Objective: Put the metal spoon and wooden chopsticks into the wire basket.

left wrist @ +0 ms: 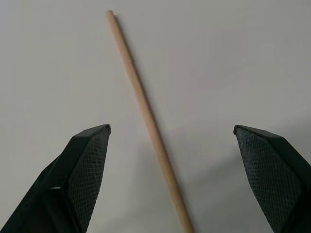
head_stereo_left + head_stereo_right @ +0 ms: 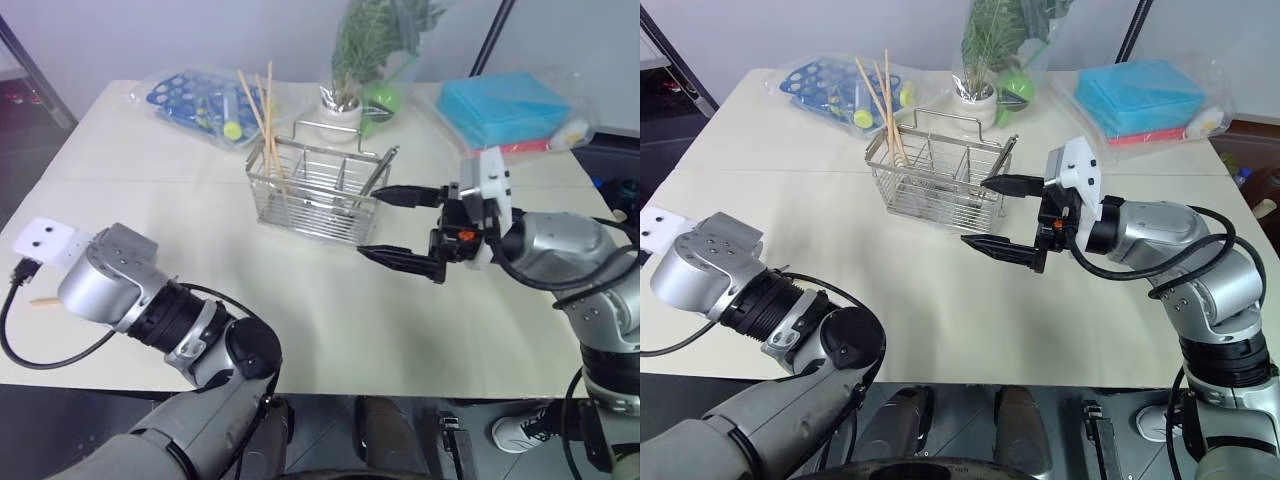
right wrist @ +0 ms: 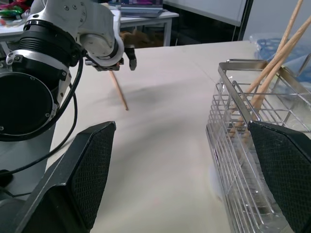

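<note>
We have 1 loose wooden chopstick flat on the table, directly under our left hand, its long axis running between the 2 spread, empty fingers; that arm is far nearer. Our right hand hovers spread and empty just beside the wire basket. 3 chopsticks already lean in it, plus 1 metal spoon.

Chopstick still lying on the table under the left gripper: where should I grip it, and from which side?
Judging by the left wrist view, take the loose chopstick mid-shaft, coming straight down from above. It lies flat on the table, thin and straight, and the open left gripper already straddles it with one finger on each side.
</note>
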